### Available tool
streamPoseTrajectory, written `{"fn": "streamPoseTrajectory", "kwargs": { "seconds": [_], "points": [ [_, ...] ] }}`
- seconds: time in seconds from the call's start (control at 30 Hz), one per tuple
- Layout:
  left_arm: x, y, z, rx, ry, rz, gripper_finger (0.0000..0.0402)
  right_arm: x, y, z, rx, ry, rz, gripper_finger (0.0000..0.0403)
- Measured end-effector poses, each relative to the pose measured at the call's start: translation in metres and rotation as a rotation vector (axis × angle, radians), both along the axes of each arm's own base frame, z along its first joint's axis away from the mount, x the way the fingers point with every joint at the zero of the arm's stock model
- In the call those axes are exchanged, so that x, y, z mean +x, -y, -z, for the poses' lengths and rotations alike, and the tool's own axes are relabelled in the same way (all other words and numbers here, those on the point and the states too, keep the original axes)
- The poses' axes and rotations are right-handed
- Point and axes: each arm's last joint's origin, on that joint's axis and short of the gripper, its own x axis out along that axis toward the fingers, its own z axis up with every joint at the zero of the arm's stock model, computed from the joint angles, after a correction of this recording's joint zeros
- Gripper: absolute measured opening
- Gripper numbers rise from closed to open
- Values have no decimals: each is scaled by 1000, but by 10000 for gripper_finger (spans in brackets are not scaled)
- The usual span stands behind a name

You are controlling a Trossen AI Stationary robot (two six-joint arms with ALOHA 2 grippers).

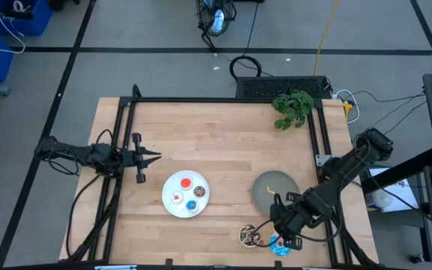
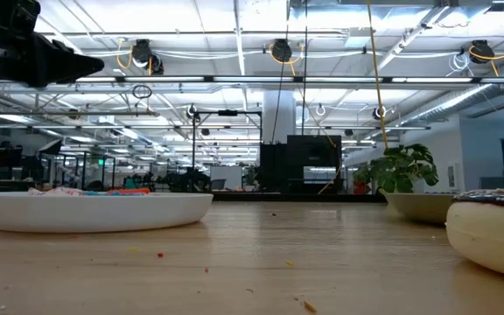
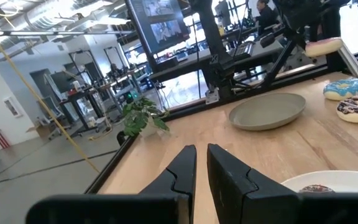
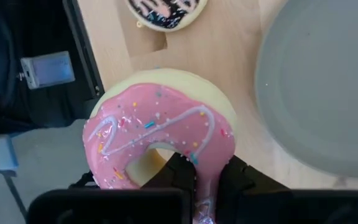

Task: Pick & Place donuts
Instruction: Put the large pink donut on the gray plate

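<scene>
My right gripper (image 1: 277,219) hangs over the table's near right corner, between the grey plate (image 1: 274,189) and two larger donuts lying flat: chocolate with sprinkles (image 1: 250,235) and blue-iced (image 1: 280,244). It is shut on the pink-iced donut (image 4: 160,134), which shows lifted in the left wrist view (image 3: 323,45). Red (image 1: 185,182), pink-white (image 1: 176,198), brown (image 1: 199,192) and blue (image 1: 192,205) tiny donuts lie on the white plate (image 1: 169,204). My left gripper (image 1: 154,157) waits, slightly open, left of that plate. My right gripper pinches the pink-iced donut's ring wall (image 4: 205,163), one finger (image 4: 178,167) at the hole and the other (image 4: 236,174) on the outer side. The donut is lifted clear of the table, above the gap between the grey plate (image 4: 328,87) and the chocolate donut (image 4: 165,11).
A potted plant (image 1: 292,107) stands at the far right corner. Black frame rails (image 1: 118,150) run along the table's left, far and right edges. Bare wood lies across the far half of the table. The near table edge is close below the two larger donuts.
</scene>
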Motion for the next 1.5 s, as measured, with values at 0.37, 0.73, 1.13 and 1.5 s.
{"fn": "streamPoseTrajectory", "kwargs": {
  "seconds": [0.37,0.73,1.13,1.5],
  "points": [
    [0,0,0,1,-5,0,47,31,48,-2,7,-14,17,18],
    [0,0,1,9,-14,0,47,51,118,-44,-70,-13,23,18],
    [0,0,3,14,-34,0,47,54,160,-47,-116,-40,47,18],
    [0,0,3,2,-33,0,47,54,160,-45,-114,-39,37,18]
  ]
}}
